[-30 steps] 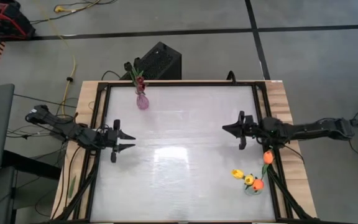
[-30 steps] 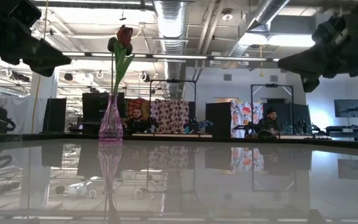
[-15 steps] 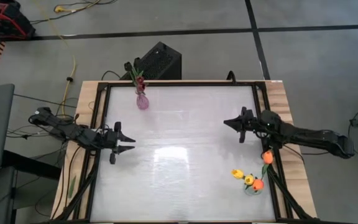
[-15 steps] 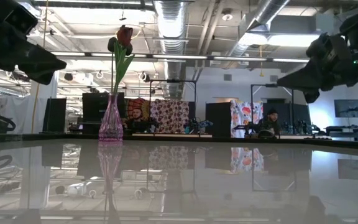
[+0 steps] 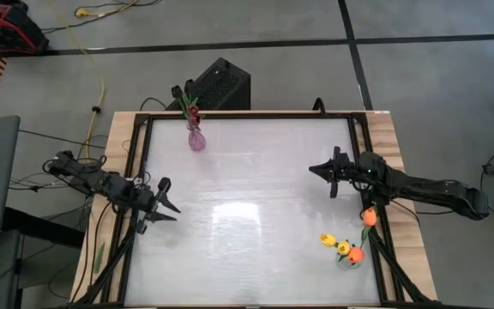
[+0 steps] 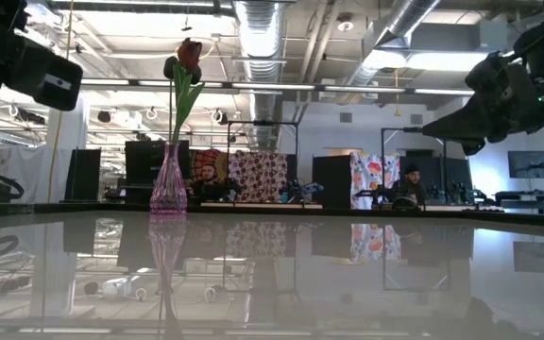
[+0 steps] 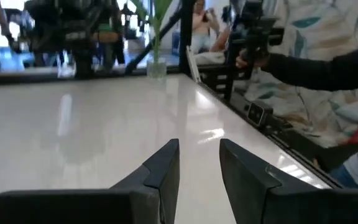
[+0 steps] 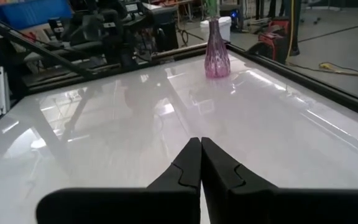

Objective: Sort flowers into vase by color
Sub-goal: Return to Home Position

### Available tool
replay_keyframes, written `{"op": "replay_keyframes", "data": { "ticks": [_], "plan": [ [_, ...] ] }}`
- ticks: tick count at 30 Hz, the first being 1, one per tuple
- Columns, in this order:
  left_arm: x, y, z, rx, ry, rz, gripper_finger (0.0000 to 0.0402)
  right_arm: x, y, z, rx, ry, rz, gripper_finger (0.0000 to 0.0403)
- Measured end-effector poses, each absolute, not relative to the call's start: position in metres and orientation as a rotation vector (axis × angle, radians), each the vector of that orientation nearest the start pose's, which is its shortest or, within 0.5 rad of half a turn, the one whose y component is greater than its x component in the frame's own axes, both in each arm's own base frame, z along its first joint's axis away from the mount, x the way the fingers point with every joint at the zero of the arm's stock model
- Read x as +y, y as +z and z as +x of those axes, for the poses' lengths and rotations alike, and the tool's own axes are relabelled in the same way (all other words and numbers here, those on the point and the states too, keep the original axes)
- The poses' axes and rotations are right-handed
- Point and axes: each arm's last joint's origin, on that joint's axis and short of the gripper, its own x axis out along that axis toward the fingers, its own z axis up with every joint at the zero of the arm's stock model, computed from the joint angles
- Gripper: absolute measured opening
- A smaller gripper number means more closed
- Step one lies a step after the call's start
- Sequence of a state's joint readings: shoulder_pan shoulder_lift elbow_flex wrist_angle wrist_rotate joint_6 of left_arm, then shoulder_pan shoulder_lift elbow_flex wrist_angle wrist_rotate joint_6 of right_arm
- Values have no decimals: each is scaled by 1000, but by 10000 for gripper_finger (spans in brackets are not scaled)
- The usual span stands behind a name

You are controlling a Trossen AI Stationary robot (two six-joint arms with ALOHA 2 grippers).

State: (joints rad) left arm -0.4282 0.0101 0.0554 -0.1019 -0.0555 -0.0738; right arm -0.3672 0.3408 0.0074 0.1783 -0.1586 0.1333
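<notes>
Just changed, and only on the left: left gripper drawn a little back toward the edge of the table and twisted about its wrist. Now down-table and to the left of the pink vase, fingers parted, nothing between them. Right gripper unmoved over the last half second, far across from the pink vase on the right side, fingers pressed together, empty. Reads as the left arm retreating with no stem in hand, so sorting probably finished and only the parking left.

Counted: one pink vase at the far left of the table, holding the dark red flowers. At least two heads there, exact number hard to tell. In the corner diagonally opposite the pink vase, one bunch of yellow and orange flowers: four heads, seemingly two yellow and two orange, standing in clear glass too faint to make out. None seen lying loose. Two arms, two grippers. Beyond the pink vase, at least one person in the room behind.
</notes>
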Motion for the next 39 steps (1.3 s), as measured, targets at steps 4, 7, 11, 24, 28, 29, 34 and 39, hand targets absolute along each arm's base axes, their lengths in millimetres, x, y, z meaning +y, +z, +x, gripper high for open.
{"op": "replay_keyframes", "data": {
  "ticks": [4, 7, 11, 24, 28, 29, 34, 39],
  "plan": [
    [-40, 168, 89, -10, -427, -55, 99, -38, 152, 111, 151, -226, 176, 33],
    [-41, 168, 89, -6, -422, -52, 98, -38, 149, 111, 175, -226, 182, 34],
    [-38, 169, 90, -15, -341, -96, 97, -37, 145, 110, 221, -228, 192, 34],
    [-37, 169, 91, -11, -295, -97, 97, -37, 140, 109, 267, -231, 204, 35],
    [-37, 169, 91, -11, -295, -97, 97, -37, 140, 109, 269, -231, 205, 35],
    [-37, 169, 91, -11, -295, -97, 97, -37, 140, 109, 269, -231, 205, 35],
    [-37, 169, 91, -11, -295, -97, 97, -37, 140, 108, 270, -231, 205, 35],
    [-37, 170, 91, -12, -295, -98, 97, -37, 140, 108, 272, -231, 206, 35]
  ]
}}
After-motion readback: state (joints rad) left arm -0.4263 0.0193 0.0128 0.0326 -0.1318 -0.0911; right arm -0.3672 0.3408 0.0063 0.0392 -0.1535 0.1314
